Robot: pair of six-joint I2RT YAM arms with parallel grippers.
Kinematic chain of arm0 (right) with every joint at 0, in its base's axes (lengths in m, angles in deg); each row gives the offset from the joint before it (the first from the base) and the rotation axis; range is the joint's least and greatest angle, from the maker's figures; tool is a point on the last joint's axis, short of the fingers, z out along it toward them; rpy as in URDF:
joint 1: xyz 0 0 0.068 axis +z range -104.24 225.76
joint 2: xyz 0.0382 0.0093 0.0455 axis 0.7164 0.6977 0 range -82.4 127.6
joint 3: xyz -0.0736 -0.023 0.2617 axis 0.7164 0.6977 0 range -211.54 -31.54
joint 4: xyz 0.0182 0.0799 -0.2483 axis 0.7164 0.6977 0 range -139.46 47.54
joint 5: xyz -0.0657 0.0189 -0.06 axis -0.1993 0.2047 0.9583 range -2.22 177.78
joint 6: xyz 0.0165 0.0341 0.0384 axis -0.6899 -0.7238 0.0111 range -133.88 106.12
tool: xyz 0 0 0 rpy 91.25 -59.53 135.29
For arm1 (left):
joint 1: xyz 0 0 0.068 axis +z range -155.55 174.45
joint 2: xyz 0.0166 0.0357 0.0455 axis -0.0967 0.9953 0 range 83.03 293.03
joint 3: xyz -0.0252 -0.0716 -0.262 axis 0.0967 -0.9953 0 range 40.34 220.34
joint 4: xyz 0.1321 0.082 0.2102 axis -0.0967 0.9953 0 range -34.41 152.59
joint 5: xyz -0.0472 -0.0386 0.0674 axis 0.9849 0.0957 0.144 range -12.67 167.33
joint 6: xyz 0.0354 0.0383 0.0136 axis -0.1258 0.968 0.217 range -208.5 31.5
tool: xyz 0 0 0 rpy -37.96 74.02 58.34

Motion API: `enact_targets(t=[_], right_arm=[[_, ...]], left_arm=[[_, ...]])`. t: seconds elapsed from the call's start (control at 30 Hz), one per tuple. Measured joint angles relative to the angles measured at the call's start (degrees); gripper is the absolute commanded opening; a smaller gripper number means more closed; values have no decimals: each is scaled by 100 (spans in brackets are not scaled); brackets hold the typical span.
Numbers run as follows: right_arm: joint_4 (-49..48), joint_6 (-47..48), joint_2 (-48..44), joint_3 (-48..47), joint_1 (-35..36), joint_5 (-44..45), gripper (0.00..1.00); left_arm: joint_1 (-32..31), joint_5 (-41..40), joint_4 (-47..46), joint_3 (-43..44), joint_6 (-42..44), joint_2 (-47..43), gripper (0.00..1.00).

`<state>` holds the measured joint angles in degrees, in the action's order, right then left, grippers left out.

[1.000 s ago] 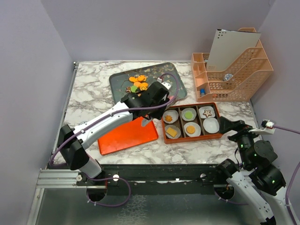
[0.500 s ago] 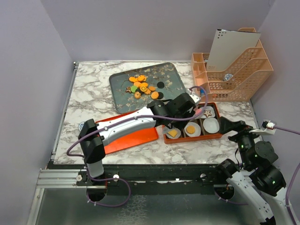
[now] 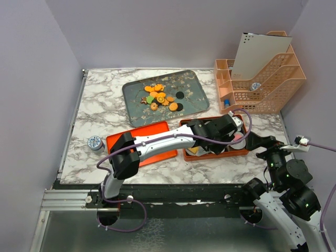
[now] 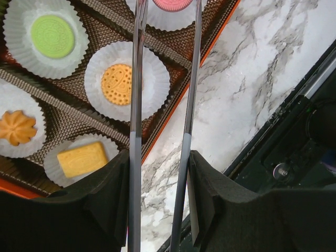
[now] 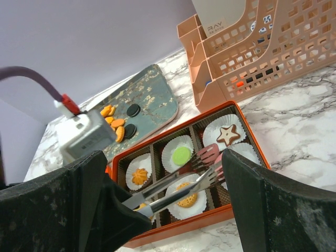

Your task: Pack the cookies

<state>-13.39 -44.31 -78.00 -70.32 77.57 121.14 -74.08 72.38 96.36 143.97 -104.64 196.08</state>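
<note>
Your left gripper (image 4: 160, 176) is squeezing a pair of metal tongs (image 4: 135, 105) over the orange box (image 5: 178, 227). Your right gripper (image 5: 165, 157) is hanging spread wide, holding nothing, just beside the box's right end. Most cookies (image 3: 160, 97), small orange rounds with a green one and some black ones, are lying heaped on the dark tray (image 3: 191, 89) on the bench (image 3: 100, 110). In the box, white paper cups (image 4: 152, 79) are holding a green round (image 4: 52, 35), an orange round (image 4: 116, 84), an orange rosette (image 4: 16, 127), a yellow rectangle (image 4: 81, 159) and a star (image 5: 227, 135). A pink one (image 4: 173, 4) is showing between the tong tips.
</note>
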Motion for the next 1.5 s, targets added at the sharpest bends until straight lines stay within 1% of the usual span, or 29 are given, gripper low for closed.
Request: enact_targets(t=[0.17, 0.27, 0.4, 0.67, 0.9, 1.03, 1.2, 1.27, 1.33, 1.5], right_arm=[[0, 0, 0, 2, 0, -2, 100], [-2, 0, -9, 4, 0, -2, 100], [-2, 0, -11, 9, 0, -2, 100], [-2, 2, -9, 9, 0, -2, 100], [-2, 0, -11, 9, 0, -2, 100], [0, 0, -9, 9, 0, -2, 100], [-2, 2, -9, 9, 0, -2, 100], [0, 0, -11, 9, 0, -2, 100], [0, 0, -11, 9, 0, -2, 100], [0, 0, -11, 9, 0, -2, 100]], left_arm=[[-48, -4, 4, 179, 33, 341, 15], [-70, -20, -11, 293, 61, 511, 18], [-70, -79, -26, 385, 83, 656, 25], [-70, -240, -44, 485, 120, 796, 47], [-70, -321, -79, 503, 125, 796, 57], [-72, -326, -90, 503, 127, 796, 57], [-72, -354, -92, 496, 125, 791, 50], [-72, -389, -107, 450, 125, 752, 46], [-72, -468, -120, 343, 127, 638, 43], [-68, -721, -140, 92, 140, 170, 41]])
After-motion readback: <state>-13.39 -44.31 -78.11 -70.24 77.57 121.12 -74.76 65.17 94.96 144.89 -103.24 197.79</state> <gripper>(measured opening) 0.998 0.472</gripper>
